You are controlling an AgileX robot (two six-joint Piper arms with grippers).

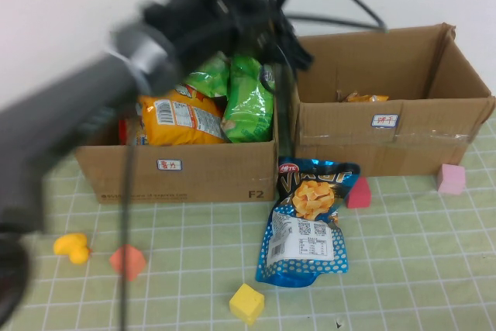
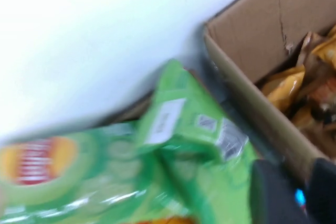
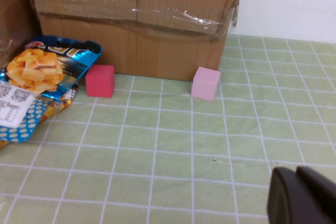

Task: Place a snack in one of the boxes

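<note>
Left gripper [image 1: 298, 56] hangs over the gap between the two boxes, above the green chip bags [image 1: 248, 98]; fingers blurred, nearly shut, can't tell whether they're still closing. Snack [image 1: 364, 98] lies inside the right box [image 1: 387, 133]. Left box [image 1: 186, 172] is crammed with chip bags. Right gripper [image 3: 303, 195] sits low over the mat, fingers pressed together. Blue chip bag [image 1: 308, 222] lies in front of the boxes, with red block [image 3: 100, 81] and pink block [image 3: 205, 83] beside it.

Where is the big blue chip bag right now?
In the high view, the blue chip bag lies flat on the table, right of centre, its top end against the two cardboard boxes where they meet, a red block beside it.
</note>
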